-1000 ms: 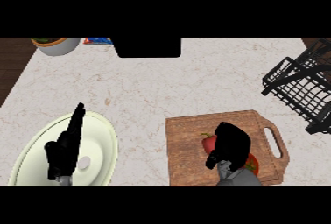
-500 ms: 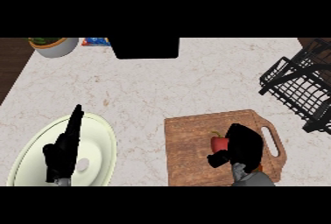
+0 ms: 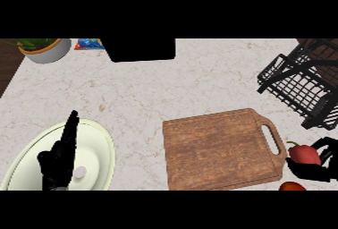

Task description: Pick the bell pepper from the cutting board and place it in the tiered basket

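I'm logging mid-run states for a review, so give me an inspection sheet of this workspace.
Surface: pale marbled counter.
Job's things: red bell pepper held just right of the wooden cutting board, off it; black wire tiered basket at upper right, pepper not yet in it.
Clutter: pale plate lower left; potted plant, colourful packet and black box along the far edge; red-orange thing at the lower edge, too cropped to name.
Hands: left hand open over the plate; right hand curled round the pepper.
Cables: nothing seen.
Surroundings: dark brown strip beyond the counter's left edge.
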Controlling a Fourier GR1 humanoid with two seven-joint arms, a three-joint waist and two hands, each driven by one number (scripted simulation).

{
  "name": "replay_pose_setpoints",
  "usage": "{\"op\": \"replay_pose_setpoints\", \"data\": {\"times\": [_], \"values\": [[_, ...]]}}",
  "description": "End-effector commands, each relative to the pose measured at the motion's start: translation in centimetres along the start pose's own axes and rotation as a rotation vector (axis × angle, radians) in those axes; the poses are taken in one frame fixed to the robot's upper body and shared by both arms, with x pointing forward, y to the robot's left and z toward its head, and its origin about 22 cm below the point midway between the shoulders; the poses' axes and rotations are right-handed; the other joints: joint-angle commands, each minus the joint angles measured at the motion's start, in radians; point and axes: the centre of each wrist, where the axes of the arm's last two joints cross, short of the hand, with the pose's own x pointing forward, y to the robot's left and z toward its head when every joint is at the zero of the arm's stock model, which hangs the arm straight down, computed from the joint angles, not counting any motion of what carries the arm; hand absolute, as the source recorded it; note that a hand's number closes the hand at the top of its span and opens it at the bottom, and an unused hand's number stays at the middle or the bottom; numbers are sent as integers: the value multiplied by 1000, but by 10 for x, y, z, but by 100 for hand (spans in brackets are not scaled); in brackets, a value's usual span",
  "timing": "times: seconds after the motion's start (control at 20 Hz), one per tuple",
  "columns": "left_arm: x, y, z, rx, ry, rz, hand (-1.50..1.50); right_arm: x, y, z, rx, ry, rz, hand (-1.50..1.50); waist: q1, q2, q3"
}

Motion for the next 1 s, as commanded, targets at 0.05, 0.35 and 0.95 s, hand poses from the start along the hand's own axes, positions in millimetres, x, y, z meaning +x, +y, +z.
{"op": "replay_pose_setpoints", "data": {"times": [0.05,0.35,0.95], "values": [[-36,6,11,-11,155,1,0,-33,-58,11,-130,-24,-234,150,-10,10,-18],[-24,4,2,6,128,4,0,-36,-134,53,-357,-110,-400,150,-14,8,-19],[-21,-5,-7,-57,122,4,0,-46,-240,75,-520,-101,-378,150,48,20,-17]]}}
